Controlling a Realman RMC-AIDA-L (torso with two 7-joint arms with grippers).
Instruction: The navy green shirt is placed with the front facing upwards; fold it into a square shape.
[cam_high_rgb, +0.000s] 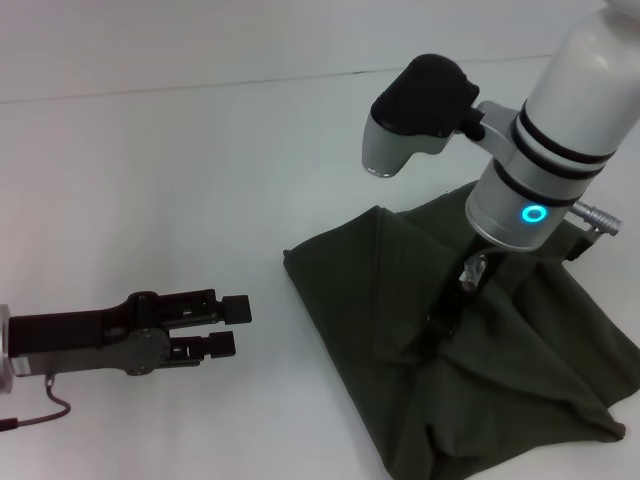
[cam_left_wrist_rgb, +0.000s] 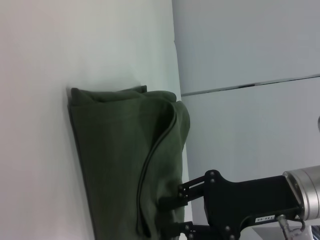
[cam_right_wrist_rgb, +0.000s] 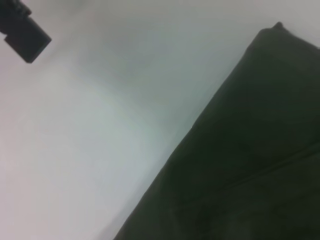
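The shirt lies bunched on the plain white bench, on its right side. The right pincer is partly open at the shirt's cloth. The left pincer hovers released over bare bench, apart from the shirt.

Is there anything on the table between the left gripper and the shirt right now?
Nothing visible. The left gripper hovers open over bare white table, apart from the navy green shirt, with only empty surface between them. The right gripper is already at the shirt's middle.
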